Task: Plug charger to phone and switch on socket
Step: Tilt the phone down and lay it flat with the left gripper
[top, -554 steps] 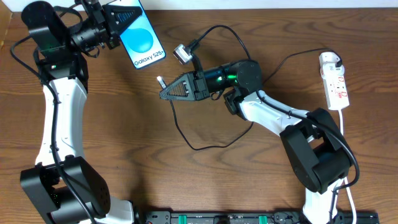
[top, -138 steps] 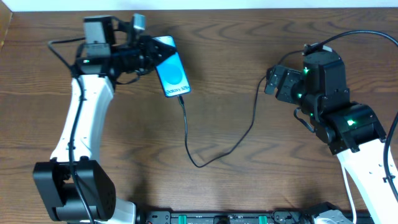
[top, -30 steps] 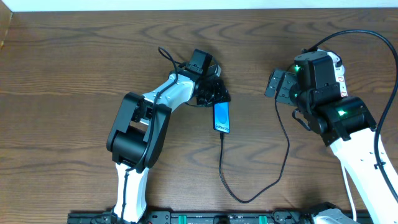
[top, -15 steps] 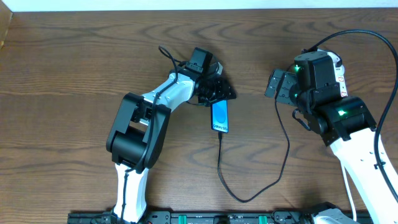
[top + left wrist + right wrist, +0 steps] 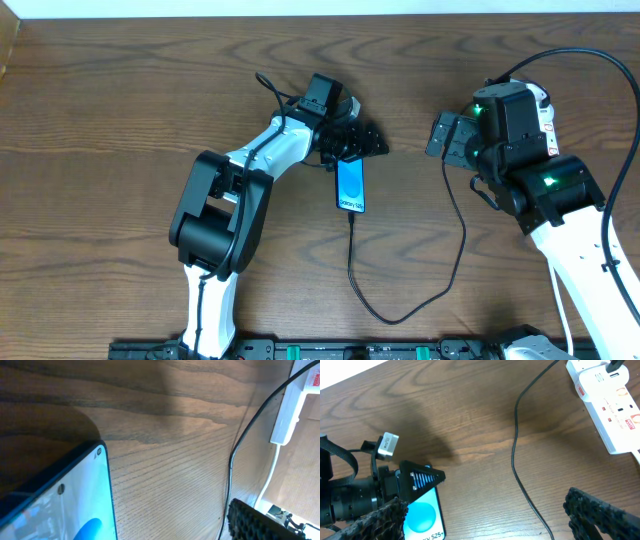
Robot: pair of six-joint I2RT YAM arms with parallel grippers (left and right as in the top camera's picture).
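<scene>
The phone [image 5: 350,187] lies flat on the table with its blue screen up, also visible in the left wrist view as phone [image 5: 60,505] and in the right wrist view as phone [image 5: 422,516]. The charger [image 5: 456,230], a thin black cable, meets the phone's near end, loops across the wood and runs up to the socket [image 5: 607,405]. My left gripper [image 5: 355,145] stands open over the phone's far end, not holding it. My right gripper [image 5: 490,520] is open above bare wood, left of the socket [image 5: 546,112], which the right arm mostly hides from overhead.
The charger [image 5: 519,455] crosses the wood between phone and socket. In the left wrist view the charger [image 5: 239,445] and the white socket [image 5: 292,405] lie at the right. The table's far edge meets a white wall.
My left gripper has opened and let go of the phone, which now lies flat, shifted to the right. The right arm has moved.
</scene>
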